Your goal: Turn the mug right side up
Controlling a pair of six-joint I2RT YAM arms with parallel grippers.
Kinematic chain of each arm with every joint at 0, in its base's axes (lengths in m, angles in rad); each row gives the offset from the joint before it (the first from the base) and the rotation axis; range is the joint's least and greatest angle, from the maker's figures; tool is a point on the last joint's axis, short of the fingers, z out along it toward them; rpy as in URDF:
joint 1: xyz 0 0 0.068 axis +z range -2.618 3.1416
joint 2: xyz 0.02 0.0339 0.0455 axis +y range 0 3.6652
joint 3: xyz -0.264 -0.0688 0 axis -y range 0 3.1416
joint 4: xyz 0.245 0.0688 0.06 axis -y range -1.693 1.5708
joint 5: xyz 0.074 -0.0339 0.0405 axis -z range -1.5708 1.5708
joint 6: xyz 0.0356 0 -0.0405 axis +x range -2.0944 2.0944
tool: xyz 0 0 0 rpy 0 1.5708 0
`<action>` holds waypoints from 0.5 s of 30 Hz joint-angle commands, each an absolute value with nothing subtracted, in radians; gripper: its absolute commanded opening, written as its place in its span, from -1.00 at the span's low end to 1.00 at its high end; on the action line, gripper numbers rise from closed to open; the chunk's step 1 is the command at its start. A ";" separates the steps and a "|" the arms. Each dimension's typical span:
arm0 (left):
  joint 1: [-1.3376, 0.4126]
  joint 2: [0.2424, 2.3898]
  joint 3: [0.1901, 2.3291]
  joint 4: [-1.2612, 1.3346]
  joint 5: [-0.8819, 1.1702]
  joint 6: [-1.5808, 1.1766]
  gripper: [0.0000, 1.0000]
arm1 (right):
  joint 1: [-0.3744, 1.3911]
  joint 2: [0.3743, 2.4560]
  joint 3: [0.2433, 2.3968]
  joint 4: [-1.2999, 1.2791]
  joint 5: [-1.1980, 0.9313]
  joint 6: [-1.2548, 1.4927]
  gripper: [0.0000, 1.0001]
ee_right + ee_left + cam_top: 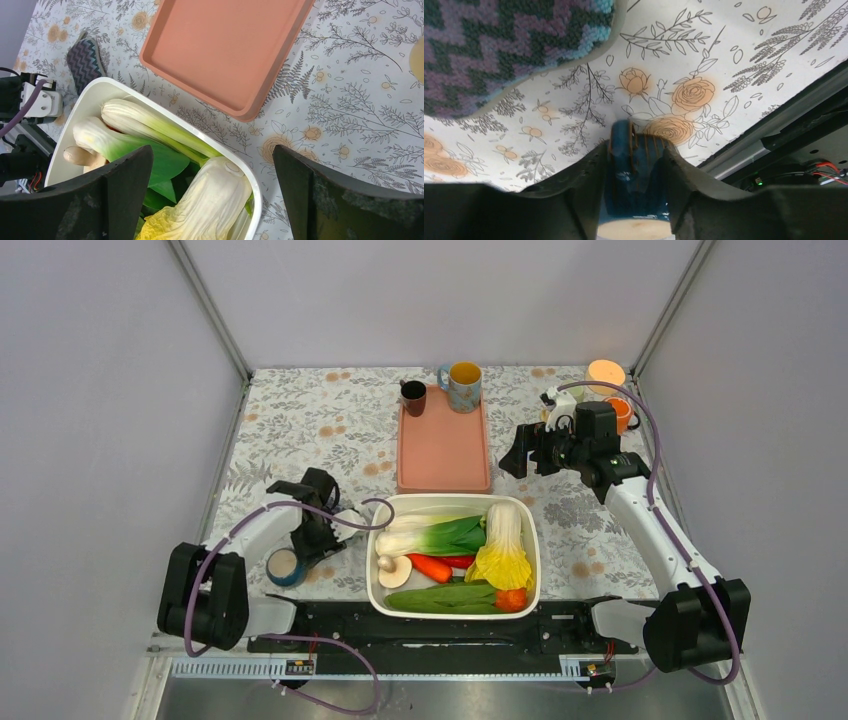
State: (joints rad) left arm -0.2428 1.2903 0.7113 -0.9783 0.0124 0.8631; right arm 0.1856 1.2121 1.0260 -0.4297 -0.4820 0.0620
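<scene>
We see the left gripper (297, 552) (636, 150) closing on the blue mug (285, 567) (636, 170), its dark fingers on either side of the handle, with the handle's ridge showing between them in the left wrist view. The mug sits low at the near left of the floral tablecloth (724, 60), just left of the white tub (450, 500) (90, 100). A pale disc faces up to the overhead camera – mouth or base, we cannot tell. A zigzag knitted cloth (499, 45) (85, 60) lies just beyond the mug, and the tub, packed with leeks, cabbage and carrot, crowds its right side. The left arm is folded tight, elbow near its base and wrist bent down.

Across the table, the right gripper (515, 455) (212, 152) hangs with its fingers spread wide, gripping nothing, above the cloth beside the pink tray (440, 485) (225, 45). A dark cup (413, 397) and a floral mug (464, 386) stand upright at the tray's far end. The right arm is stretched far out, wrist turned left.
</scene>
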 commanded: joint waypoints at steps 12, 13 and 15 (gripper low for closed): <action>-0.160 1.253 0.922 -0.990 0.097 0.751 -1.00 | 0.180 1.186 1.017 -0.371 -0.521 0.084 0.99; -0.148 1.245 0.946 -0.980 0.114 0.717 -1.00 | 0.182 1.175 1.007 -0.347 -0.555 0.095 0.99; -0.132 1.232 0.983 -0.945 0.148 0.646 -1.00 | 0.181 1.154 0.966 -0.251 -0.660 0.151 0.99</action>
